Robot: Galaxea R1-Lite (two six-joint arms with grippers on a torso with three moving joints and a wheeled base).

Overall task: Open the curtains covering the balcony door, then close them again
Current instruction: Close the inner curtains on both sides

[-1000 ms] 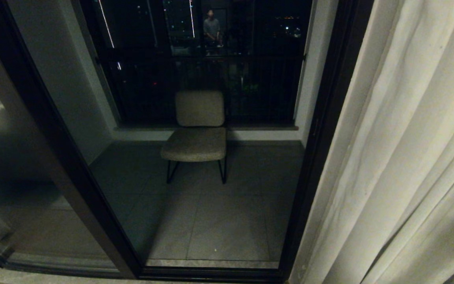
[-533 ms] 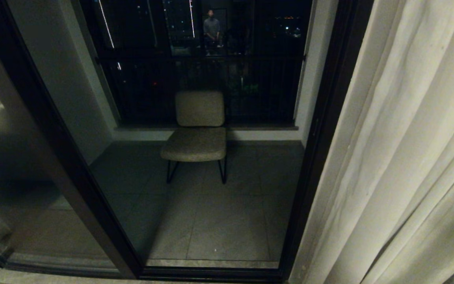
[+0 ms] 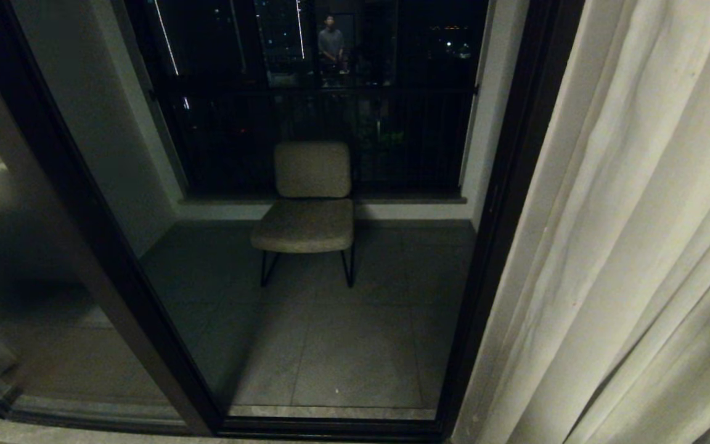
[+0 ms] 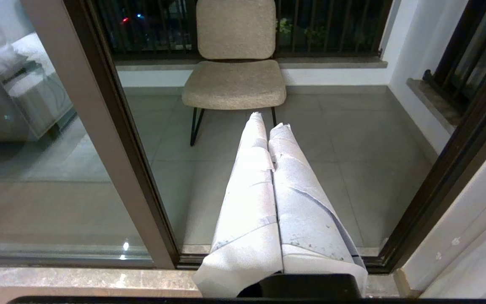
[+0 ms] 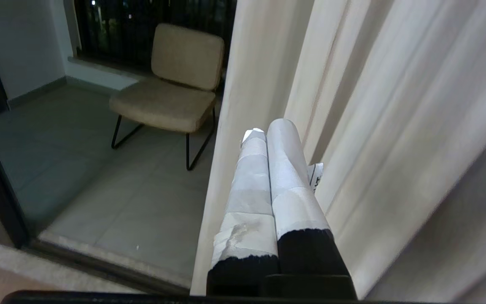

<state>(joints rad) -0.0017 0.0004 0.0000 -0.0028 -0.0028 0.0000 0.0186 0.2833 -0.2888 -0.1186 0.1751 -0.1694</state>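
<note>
Nothing has shifted ahead; right tool point(image 5: 270, 126) clenched empty against the curtains point(image 5: 395, 126), left tool point(image 4: 270, 120) clenched empty.

Cream pleated curtains point(image 3: 632, 246) bunched at right, dark-framed glass balcony door point(image 3: 509, 203) uncovered

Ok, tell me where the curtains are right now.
In the head view the curtains hang bunched at the right, beside the balcony door frame, leaving the chair visible. The right wrist view shows the shut right gripper by their edge.
</note>
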